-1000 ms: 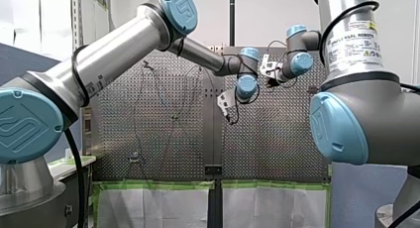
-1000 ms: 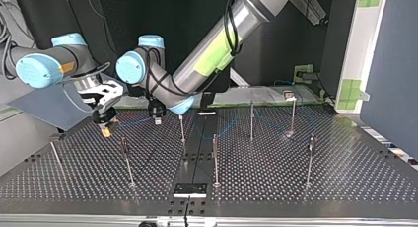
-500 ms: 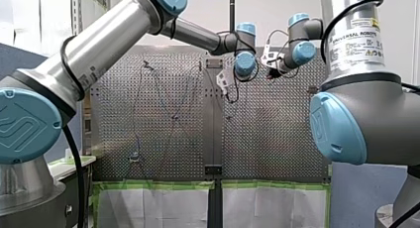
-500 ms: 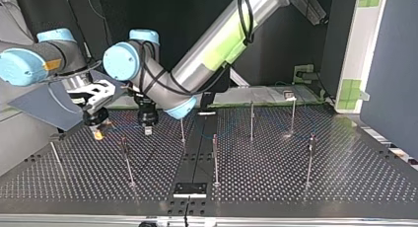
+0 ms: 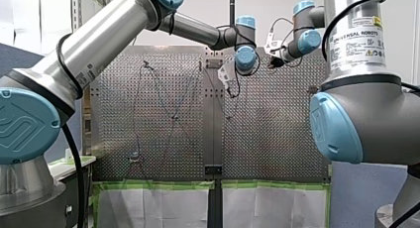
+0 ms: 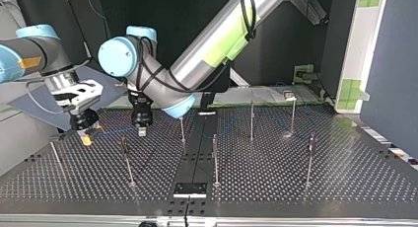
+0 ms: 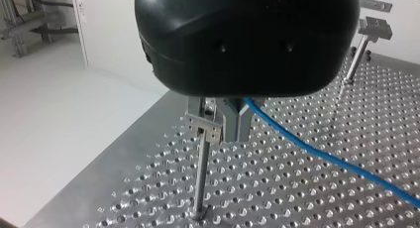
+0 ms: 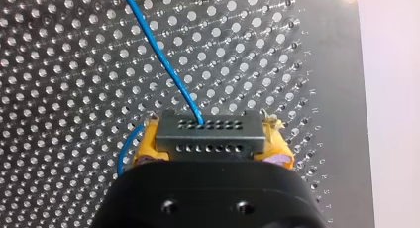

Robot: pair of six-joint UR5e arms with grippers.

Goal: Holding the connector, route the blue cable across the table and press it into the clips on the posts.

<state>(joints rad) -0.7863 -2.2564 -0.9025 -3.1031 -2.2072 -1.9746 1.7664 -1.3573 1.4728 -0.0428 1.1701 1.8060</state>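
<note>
Yellow-padded, clamps right jaws on the connector (image 8: 209, 135) to anchor the end; holds left jaws closed around blue cable (image 7: 317, 153), probably to seat it in the clip (image 7: 204, 126) beside.

This looks like a robotics lab. A bare metal table (image 6: 345, 182) is drilled all over with holes, and thin steel posts (image 6: 215, 158) stand bolted upright in it. The left robot arm (image 6: 217, 44) and the right robot arm (image 6: 37, 52) bend over it, with dark screens (image 6: 389, 64) and green tape (image 6: 351, 89) along its edges.
</note>
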